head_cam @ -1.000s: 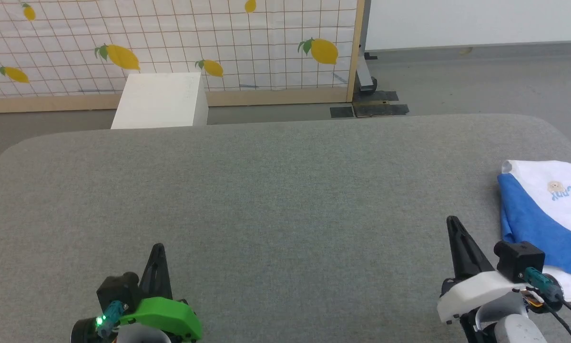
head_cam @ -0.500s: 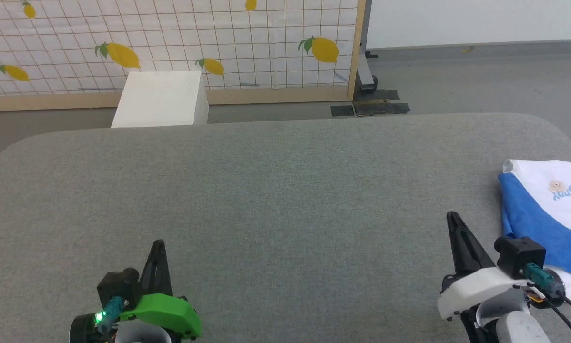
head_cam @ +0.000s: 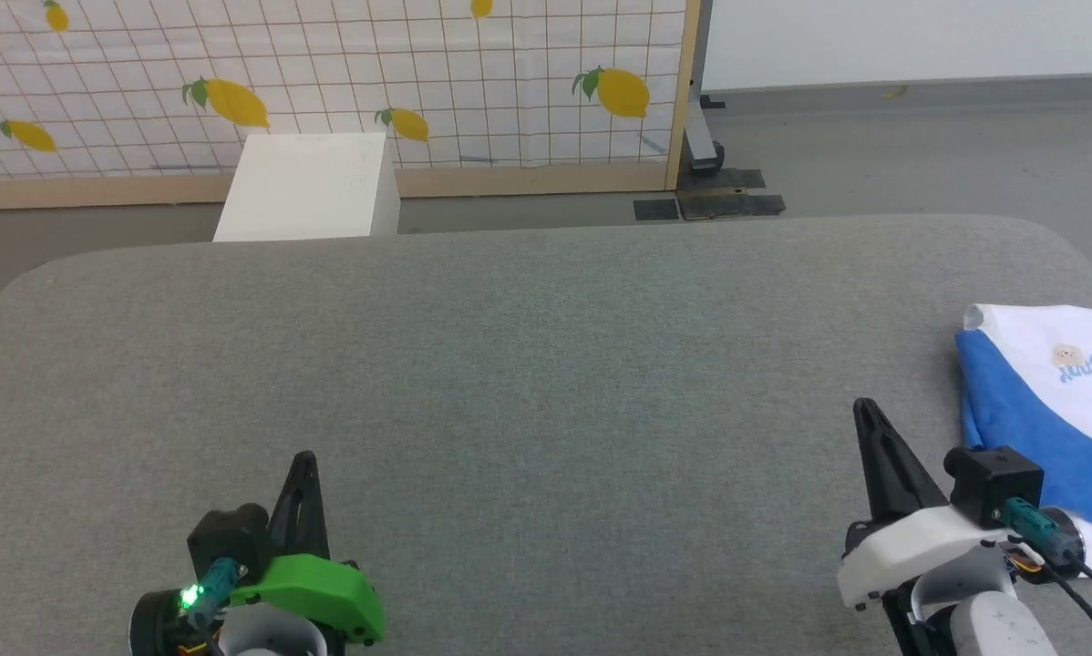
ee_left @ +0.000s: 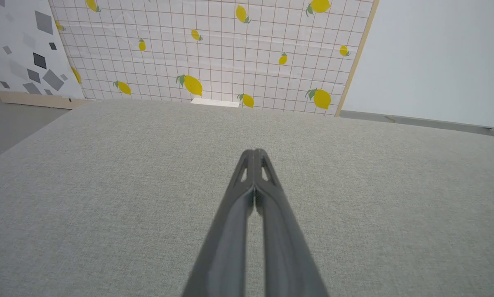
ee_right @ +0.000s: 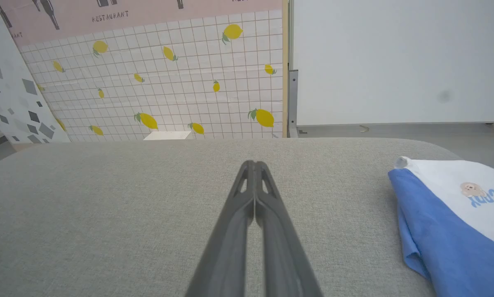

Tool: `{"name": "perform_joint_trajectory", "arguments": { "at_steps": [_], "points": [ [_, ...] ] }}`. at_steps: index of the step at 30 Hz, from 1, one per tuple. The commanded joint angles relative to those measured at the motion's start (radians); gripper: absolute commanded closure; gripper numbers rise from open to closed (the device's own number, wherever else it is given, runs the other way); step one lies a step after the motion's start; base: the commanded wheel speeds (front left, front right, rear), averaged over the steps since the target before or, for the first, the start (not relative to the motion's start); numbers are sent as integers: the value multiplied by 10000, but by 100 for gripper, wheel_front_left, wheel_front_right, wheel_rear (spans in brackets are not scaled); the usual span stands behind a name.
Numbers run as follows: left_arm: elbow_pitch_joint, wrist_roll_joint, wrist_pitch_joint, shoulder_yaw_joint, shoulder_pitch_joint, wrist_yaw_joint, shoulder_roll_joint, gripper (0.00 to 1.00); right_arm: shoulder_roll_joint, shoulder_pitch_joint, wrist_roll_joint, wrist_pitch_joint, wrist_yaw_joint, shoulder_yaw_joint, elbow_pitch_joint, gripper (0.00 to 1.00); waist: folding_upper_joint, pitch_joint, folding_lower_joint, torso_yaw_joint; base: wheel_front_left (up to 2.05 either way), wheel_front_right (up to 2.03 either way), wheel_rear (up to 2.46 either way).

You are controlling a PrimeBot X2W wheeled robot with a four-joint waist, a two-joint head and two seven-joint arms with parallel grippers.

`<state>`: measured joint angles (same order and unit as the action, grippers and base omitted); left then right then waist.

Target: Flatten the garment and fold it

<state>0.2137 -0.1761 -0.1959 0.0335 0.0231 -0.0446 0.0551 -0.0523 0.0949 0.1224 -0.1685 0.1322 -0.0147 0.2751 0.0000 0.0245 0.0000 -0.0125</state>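
Head and wrist views, both arms low over the grey padded table (head_cam: 546,364). Over the last second almost nothing has changed. The whole head picture has slid slightly, which I put down to the camera. The right gripper (head_cam: 863,408) has crept marginally up that view, and the garment (head_cam: 1020,401) has kept its shape and its place. It lies at the table's right-hand edge as a compact layered packet, with a blue band across a white panel, cartoon print and light blue lettering facing up, and its far side cut off by the frame. I judge that neither arm is working on it. The packet looks tidy enough to be already folded and set aside, though I cannot rule out that it still awaits spreading. The right gripper sits just beside the garment's inner edge, its tips apart from the cloth. Its wrist housing overlaps the garment's near corner in the head view, and I cannot tell whether they touch. The left gripper (head_cam: 303,458) is well apart from the garment, on the opposite side of the table. On both grippers the two dark fingers are pressed together at the tips with nothing between them. Both point away from me, nearly level with the table, toward the lemon-print screen (head_cam: 327,73) beyond the table's far edge.
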Motion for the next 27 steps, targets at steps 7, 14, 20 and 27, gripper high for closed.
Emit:
{"name": "perform_joint_trajectory", "arguments": {
  "at_steps": [7,14,20,27],
  "points": [
    [-224,204,163,-55,-63,68,-15,100,6,-231,-170,153,-5,20,-286,100,0,-19,0,10,0,0,0],
    [-397,344,324,-80,-78,102,-18,100,7,-295,-265,291,-5,31,-508,100,0,-39,0,20,0,0,0],
    [-525,449,445,-99,-90,127,-20,100,8,-343,-336,394,-6,40,-674,100,0,-54,0,28,0,0,0],
    [-678,573,589,-121,-103,158,-23,100,9,-401,-420,516,-7,50,-871,100,0,-72,0,37,0,0,0]
  ]
}}
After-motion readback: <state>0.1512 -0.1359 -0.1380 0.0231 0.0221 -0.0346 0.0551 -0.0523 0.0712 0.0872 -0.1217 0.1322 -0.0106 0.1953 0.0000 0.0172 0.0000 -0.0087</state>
